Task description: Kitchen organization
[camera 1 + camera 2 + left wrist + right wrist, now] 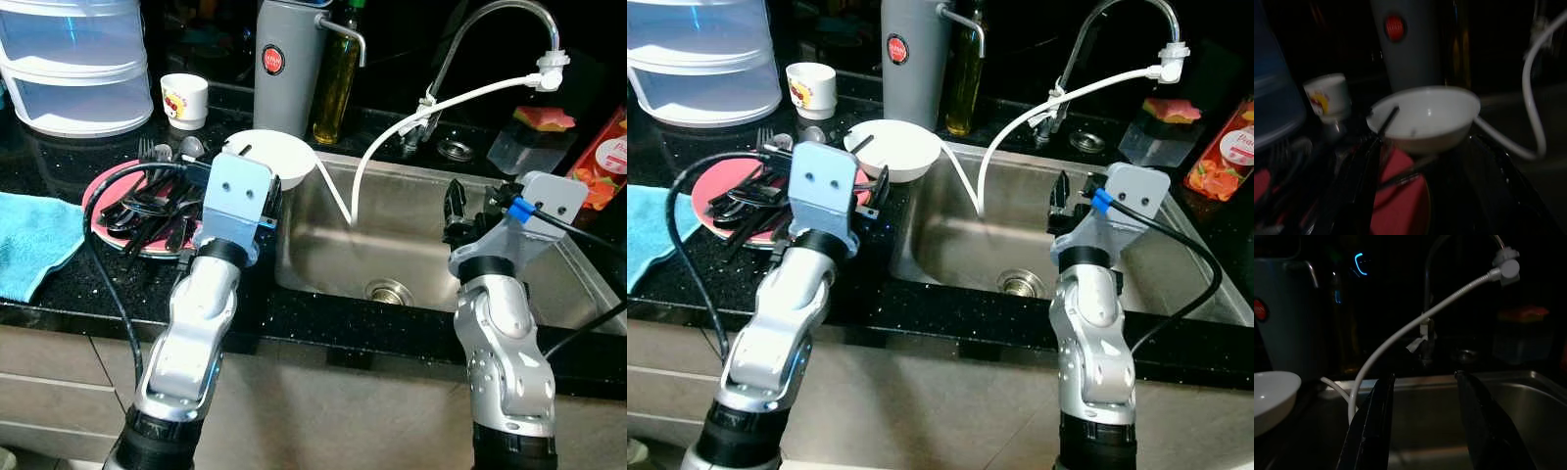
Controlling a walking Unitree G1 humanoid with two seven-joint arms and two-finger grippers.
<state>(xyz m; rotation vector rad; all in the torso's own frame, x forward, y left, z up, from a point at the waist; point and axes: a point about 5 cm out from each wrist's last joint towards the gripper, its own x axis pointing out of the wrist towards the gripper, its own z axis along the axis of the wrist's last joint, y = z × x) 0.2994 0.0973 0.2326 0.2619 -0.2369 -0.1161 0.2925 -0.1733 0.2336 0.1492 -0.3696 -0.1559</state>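
Up close, spread apart and holding nothing: left gripper (1420,196) fingers (1359,186), poised over the pink plate (103,191) heaped with black cutlery (147,208), tips just short of the white bowl (1425,117). Likewise parted and empty: right gripper (1422,426) fingers (1374,421), hovering above the steel sink (411,245), aimed toward the faucet (490,29). Resting at the sink's left rim on the black counter (59,294), that bowl, a dark utensil leaning against its edge. Trailing from the faucet tip down into the basin, a white hose (392,137). Further back: a grey canister (286,69), an oil bottle (335,83), a small cup (184,100), stacked clear containers (73,64). At the counter's left, a blue towel (29,240).
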